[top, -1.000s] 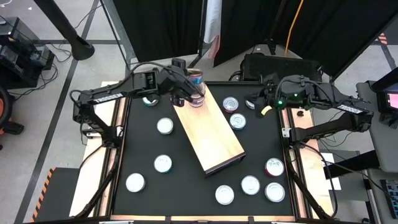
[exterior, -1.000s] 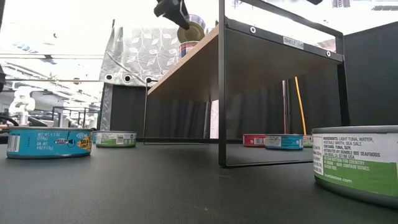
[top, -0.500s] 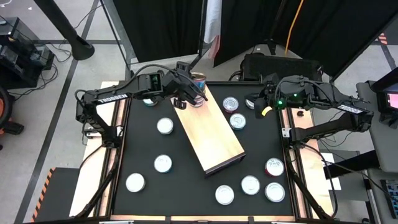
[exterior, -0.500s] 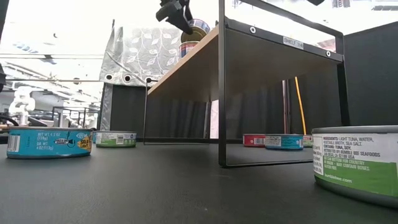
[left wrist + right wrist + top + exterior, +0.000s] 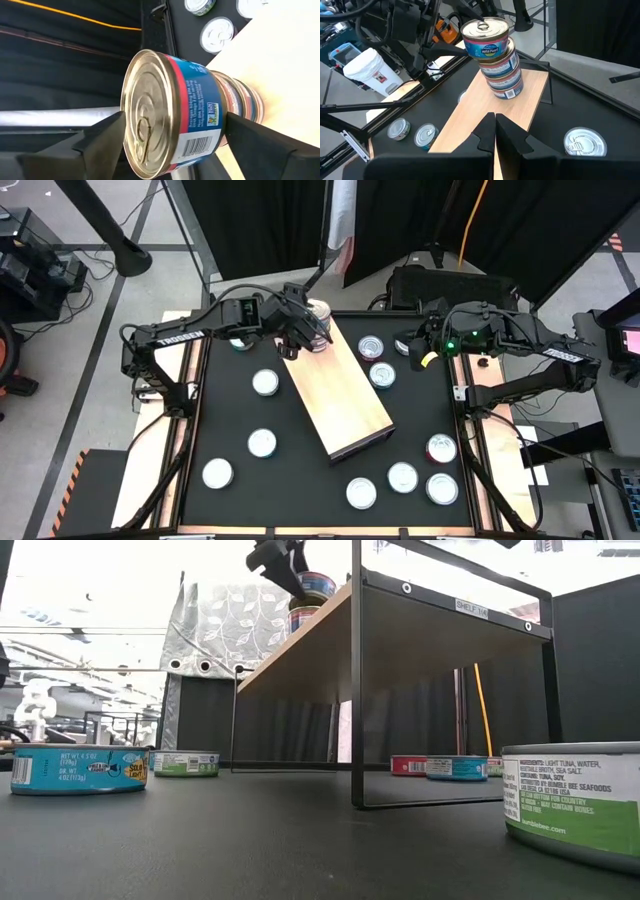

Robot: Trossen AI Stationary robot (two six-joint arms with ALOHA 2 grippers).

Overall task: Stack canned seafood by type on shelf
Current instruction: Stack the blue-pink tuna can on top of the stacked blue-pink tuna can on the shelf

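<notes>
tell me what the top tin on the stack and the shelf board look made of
Top blue-labelled round tin: likely metal with a gold-toned shiny lid, ring pull and pressed rings, plus a glossy printed label. Long pale shelf board: looks like light wood or wood laminate, matte, with faint grain.

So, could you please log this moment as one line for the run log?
left gripper: closed on top blue-and-red labelled tin | stack of tins: at end of pale wooden shelf | right gripper: shut, waiting right of shelf

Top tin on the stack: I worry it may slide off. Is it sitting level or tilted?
Level, it seems. The top tin rests flat on the stack but offset to one side; the left gripper is closed on it.
</notes>
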